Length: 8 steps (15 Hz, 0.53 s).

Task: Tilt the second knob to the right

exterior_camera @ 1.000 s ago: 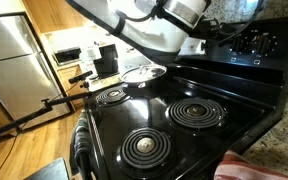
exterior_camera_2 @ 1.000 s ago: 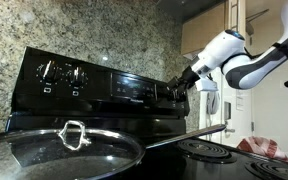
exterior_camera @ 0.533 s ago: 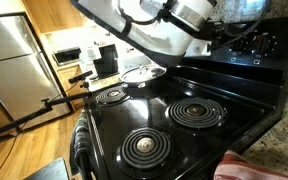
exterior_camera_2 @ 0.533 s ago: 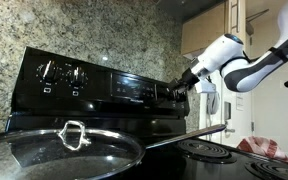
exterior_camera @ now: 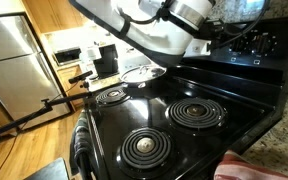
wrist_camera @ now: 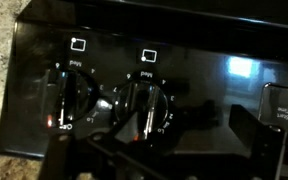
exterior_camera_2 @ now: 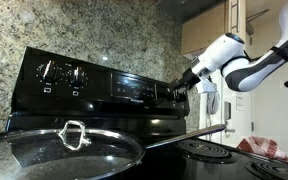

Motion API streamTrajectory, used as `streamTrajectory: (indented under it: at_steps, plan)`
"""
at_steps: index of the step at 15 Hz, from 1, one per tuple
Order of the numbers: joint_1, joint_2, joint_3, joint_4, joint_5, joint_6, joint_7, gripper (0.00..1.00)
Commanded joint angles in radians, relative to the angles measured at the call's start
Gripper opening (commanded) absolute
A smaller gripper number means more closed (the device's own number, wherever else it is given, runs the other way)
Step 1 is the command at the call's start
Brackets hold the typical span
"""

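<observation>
Black on black, the second knob [wrist_camera: 144,105] sits just right of the first knob [wrist_camera: 72,98], and our gripper [exterior_camera_2: 183,86] faces it from slightly below that first knob, its fingers spread wide open.

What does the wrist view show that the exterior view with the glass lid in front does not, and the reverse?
Only the wrist view: two dials close up, the edge knob and the inner knob, each under a small square symbol. The jaws are wide open.
Only the exterior view: the lid, the arm with its gripper at the panel, a burner and a red cloth.
Both: the black control panel and granite.
</observation>
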<state>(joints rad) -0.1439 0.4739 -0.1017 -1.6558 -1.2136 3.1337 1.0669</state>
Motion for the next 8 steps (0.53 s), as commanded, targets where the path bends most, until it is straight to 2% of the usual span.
streamTrajectory:
  at_steps: [1,8]
  plan:
    - [0.036,-0.062,-0.038,-0.057,-0.064,-0.023,0.040,1.00]
    - [0.077,-0.092,-0.081,-0.082,-0.151,-0.041,0.114,1.00]
